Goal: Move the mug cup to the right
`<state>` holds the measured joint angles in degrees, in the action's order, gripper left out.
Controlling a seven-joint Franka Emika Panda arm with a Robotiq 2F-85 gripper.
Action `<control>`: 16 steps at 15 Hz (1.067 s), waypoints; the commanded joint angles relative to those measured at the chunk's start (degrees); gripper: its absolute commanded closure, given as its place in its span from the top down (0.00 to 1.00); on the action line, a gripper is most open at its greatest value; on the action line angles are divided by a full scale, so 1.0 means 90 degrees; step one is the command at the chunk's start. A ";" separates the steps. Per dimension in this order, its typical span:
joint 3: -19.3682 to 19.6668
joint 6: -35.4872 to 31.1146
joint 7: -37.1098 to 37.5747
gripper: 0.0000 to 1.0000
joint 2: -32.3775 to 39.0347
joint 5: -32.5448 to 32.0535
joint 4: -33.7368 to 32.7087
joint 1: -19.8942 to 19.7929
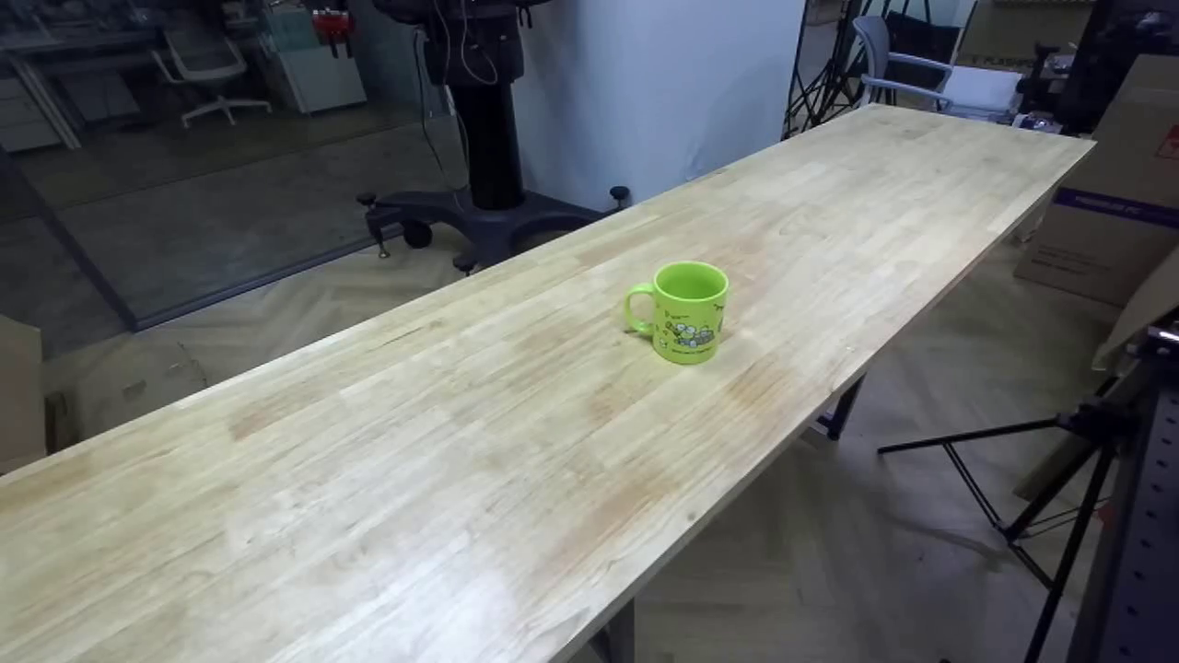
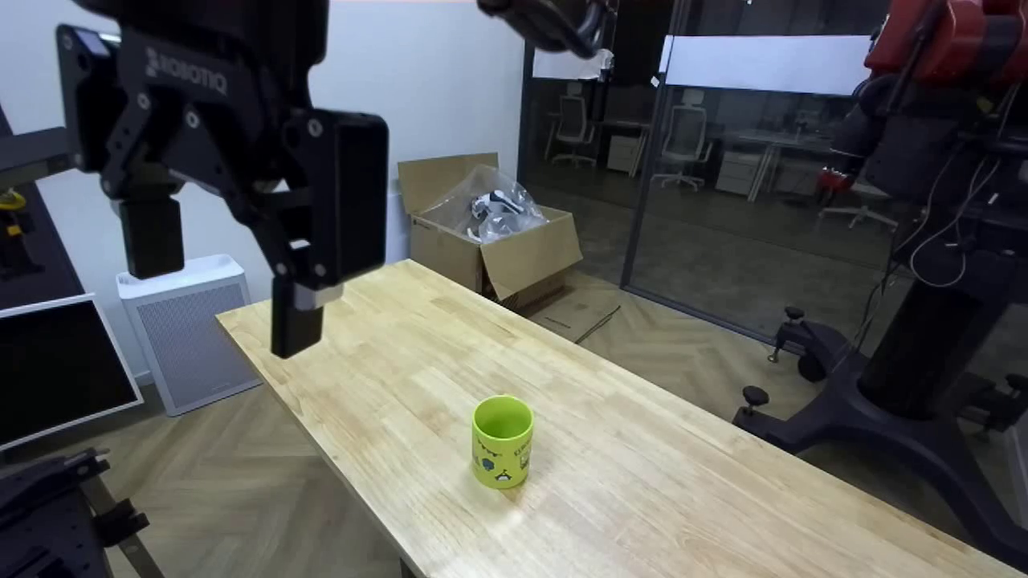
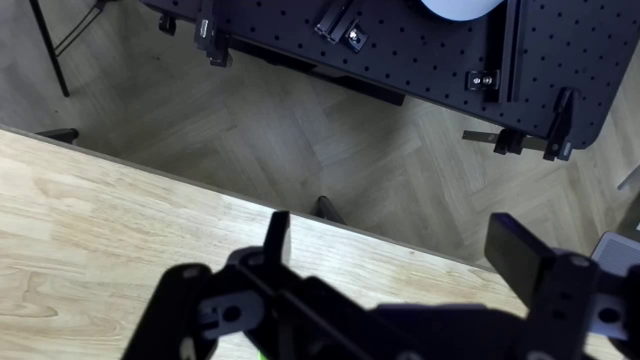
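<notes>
Currently, with black jaws apart, off-centre contact could tip the lime-green cylindrical mug (image 1: 689,313) toward the nearer long edge of the pale wooden table (image 1: 442,424).

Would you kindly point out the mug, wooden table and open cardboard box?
Lime-green mug (image 1: 689,320): in an exterior view, printed side.
Wooden table (image 1: 479,433): in an exterior view, top surface.
Open cardboard box (image 2: 446,251): in an exterior view, outer wall.
</notes>
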<state>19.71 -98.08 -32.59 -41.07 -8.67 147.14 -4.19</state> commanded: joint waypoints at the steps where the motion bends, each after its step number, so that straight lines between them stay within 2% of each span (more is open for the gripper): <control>1: -0.0043 0.0004 -0.0026 1.00 0.0014 0.0028 -0.0006 -0.0049; 4: -0.0043 0.0004 -0.0026 1.00 0.0014 0.0028 -0.0006 -0.0049; 6: 0.0042 -0.0523 0.0050 1.00 0.0129 0.0063 -0.0018 -0.0078; 8: 0.0219 -0.1377 0.0244 1.00 0.0404 0.0176 -0.0132 -0.0199; 13: 0.0601 -0.3619 0.0428 1.00 0.1608 0.0256 -0.0417 -0.0559; 16: 0.0667 -0.3923 0.0554 1.00 0.2735 0.0480 -0.0888 -0.0629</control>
<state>25.78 -132.22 -30.21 -27.21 -6.59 145.43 -9.64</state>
